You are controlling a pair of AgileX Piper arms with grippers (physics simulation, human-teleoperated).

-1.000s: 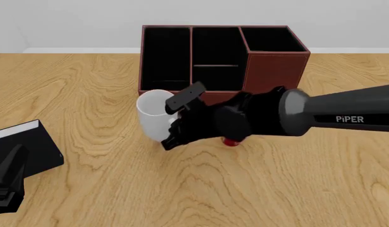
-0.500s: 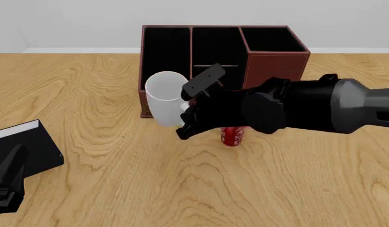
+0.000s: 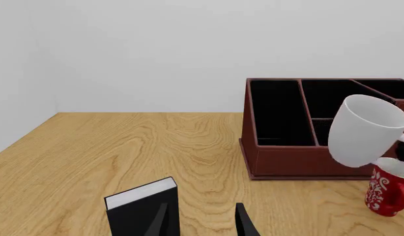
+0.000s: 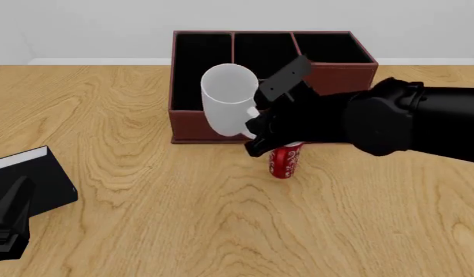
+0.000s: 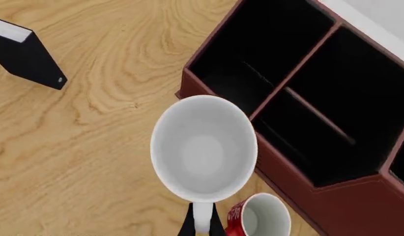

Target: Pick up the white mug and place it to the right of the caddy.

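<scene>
White mug (image 4: 229,101) off the table, tilted, in front of the caddy (image 4: 337,81); right gripper (image 4: 256,124) pinched shut on its handle. Red cup (image 4: 285,160) stands at 5 o'clock of the mug, directly under the arm. Black box (image 4: 33,176) far at 8 o'clock. Left gripper (image 3: 200,221) hangs empty, jaws apart.

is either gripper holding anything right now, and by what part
The right gripper holds the white mug by its loop handle, lifted off the table and tilted in front of the caddy. The left gripper holds nothing.
</scene>
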